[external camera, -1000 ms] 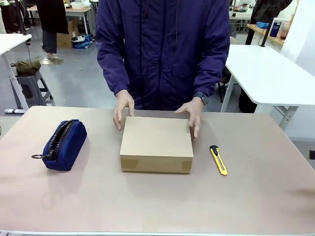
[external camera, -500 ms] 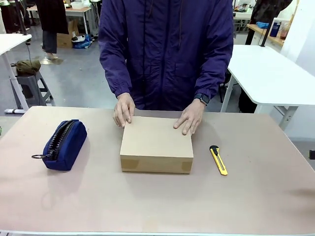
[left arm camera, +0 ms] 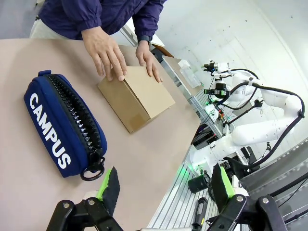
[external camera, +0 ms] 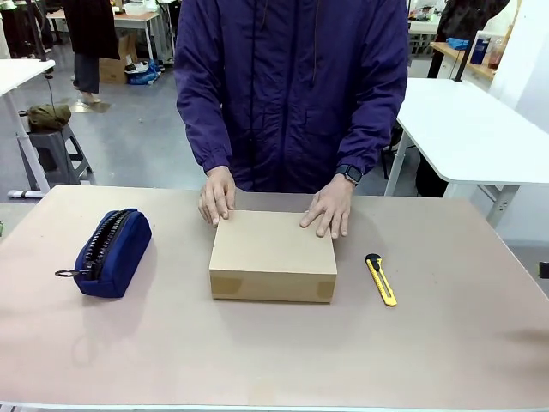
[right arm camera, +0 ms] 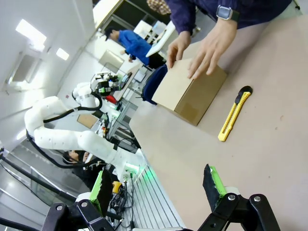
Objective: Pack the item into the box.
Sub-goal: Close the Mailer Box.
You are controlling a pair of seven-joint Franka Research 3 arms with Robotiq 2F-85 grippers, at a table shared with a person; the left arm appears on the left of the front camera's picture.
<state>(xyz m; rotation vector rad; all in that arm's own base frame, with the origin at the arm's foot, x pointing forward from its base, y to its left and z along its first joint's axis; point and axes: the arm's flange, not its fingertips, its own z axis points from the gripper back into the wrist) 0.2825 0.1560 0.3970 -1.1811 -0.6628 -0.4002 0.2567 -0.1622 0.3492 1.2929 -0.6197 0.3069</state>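
Resting now on the far edge of the box's [external camera: 272,256] closed lid, both of the person's hands [external camera: 216,196] have drawn back from its sides. Plain matte cardboard, shallow, mid-table. Padded navy pouch [external camera: 110,251] to its left, yellow-and-black knife [external camera: 381,279] to its right. Left gripper [left arm camera: 163,185] and right gripper [right arm camera: 157,185] gape wide, holding nothing.

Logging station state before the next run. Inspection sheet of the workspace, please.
Surface: tan table, bare in front.
Job's things: closed cardboard box mid-table, person's hands resting on its far edge; item navy pouch, left of box.
Clutter: yellow utility knife right of box.
Grippers: left gripper open, empty; right gripper open, empty.
Cables: nothing seen on the table.
Surroundings: white tables, stool behind.
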